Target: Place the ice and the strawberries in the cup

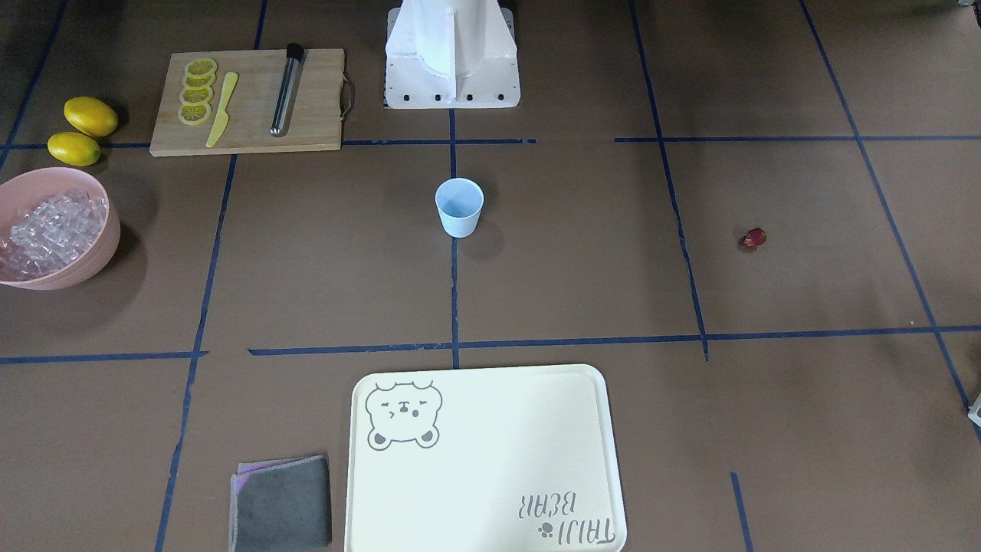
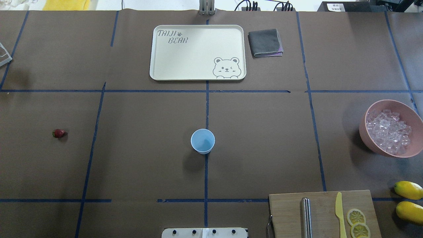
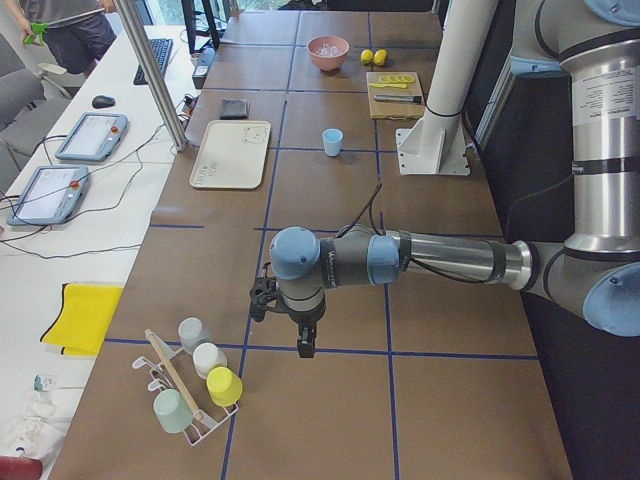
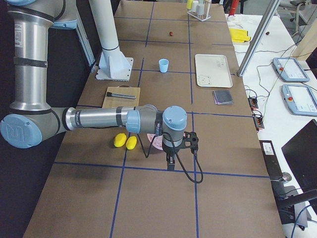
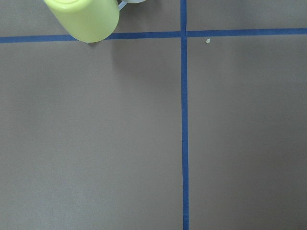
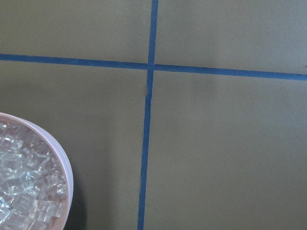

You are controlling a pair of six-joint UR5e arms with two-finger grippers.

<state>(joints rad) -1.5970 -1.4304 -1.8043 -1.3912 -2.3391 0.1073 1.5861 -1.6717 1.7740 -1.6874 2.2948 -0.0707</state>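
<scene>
The cup point(image 2: 203, 141) stands upright and empty at the middle of the tabletop point(image 2: 148, 165), on the blue tape point(image 2: 207, 105) line that runs from near to far. The strawberry point(image 2: 58, 133) lies alone well to the cup's left, on bare tabletop. The ice point(image 2: 388, 132) is heaped in a pink bowl point(image 1: 92, 261) well to the cup's right, near the right end.

The left tool point(image 3: 303, 350) hangs pointing down over the left end of the tabletop, beyond the strawberry and near a rack point(image 3: 170, 385) of upturned cups. Its wrist camera looks on bare tabletop, a tape crossing and a lime cup point(image 5: 86, 19) at the upper edge. It shows only in the side view, so I cannot tell whether it is released or clenched. Nothing can be seen in it.

The right tool point(image 4: 171, 166) hangs pointing down over the right end, just beyond the bowl. Its wrist camera catches the bowl's rim and ice in the lower left corner. Released or clenched cannot be told here either.

On the far side of the cup lies a cream tray point(image 2: 198, 53) with a bear drawing, and a folded grey cloth point(image 2: 265, 43) just to its right. On the near right is a wooden board point(image 2: 324, 211) with a metal rod point(image 2: 306, 218), a yellow knife point(image 2: 339, 215) and lemon slices point(image 2: 356, 217). Two whole lemons point(image 2: 409, 190) lie just right of the board.
</scene>
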